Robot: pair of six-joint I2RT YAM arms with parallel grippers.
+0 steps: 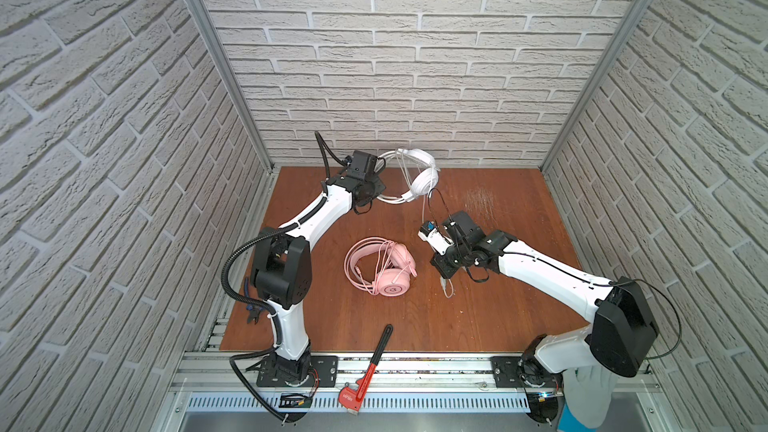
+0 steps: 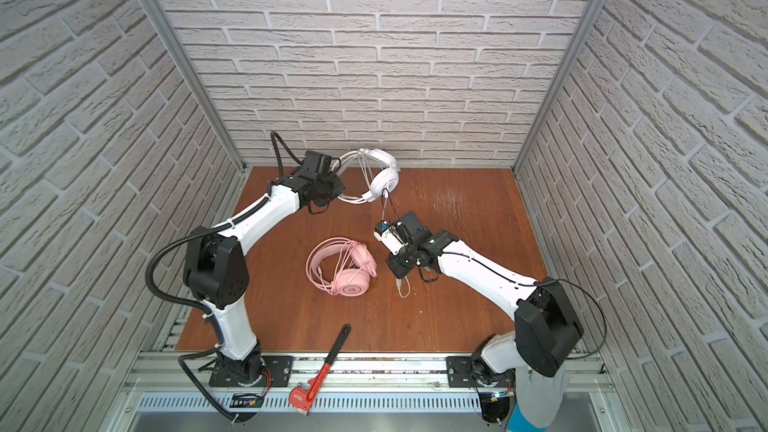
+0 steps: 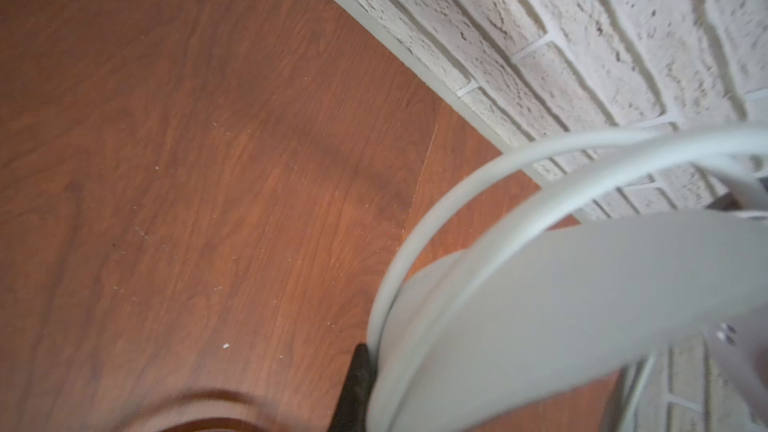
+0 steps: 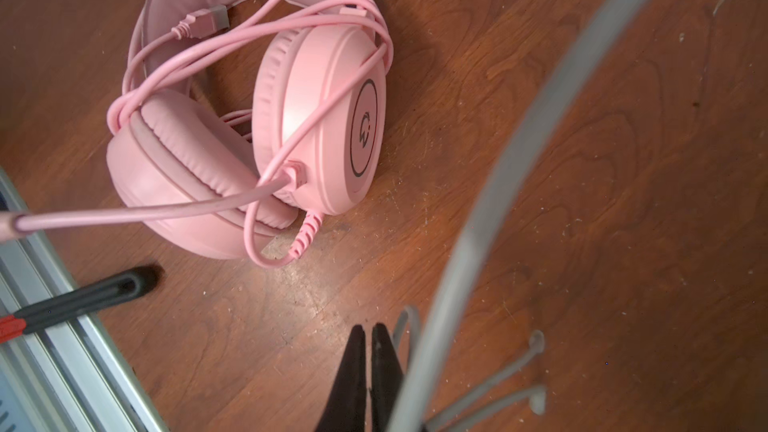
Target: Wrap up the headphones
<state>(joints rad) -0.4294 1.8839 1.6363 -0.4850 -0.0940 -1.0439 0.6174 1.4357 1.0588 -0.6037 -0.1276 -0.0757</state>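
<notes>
Left claw is clamped on the headband of the white headset, which you're holding raised near the back edge of the tabletop. A few cable turns already cross its band.

Right claw has its fingers together. It looks pinched on the white cable, though the wrist view doesn't show the contact itself. The plug ends dangle in the air just under that claw.

The pink headset lies mid-tabletop and looks done, with its cable looped around it.

Risks for your next move:
- A thin cable in a flat pinch can slide out as soon as you pull a turn tight.
- Pulling too hard could twist the band in the left claw or drag off the loose turns.
- The dangling plugs could snag under the right claw mid-swing.
- The right arm is near the pink headset, so a low sweep would shove it and undo its loops.
- The wrench at the front edge is clear of this.
</notes>
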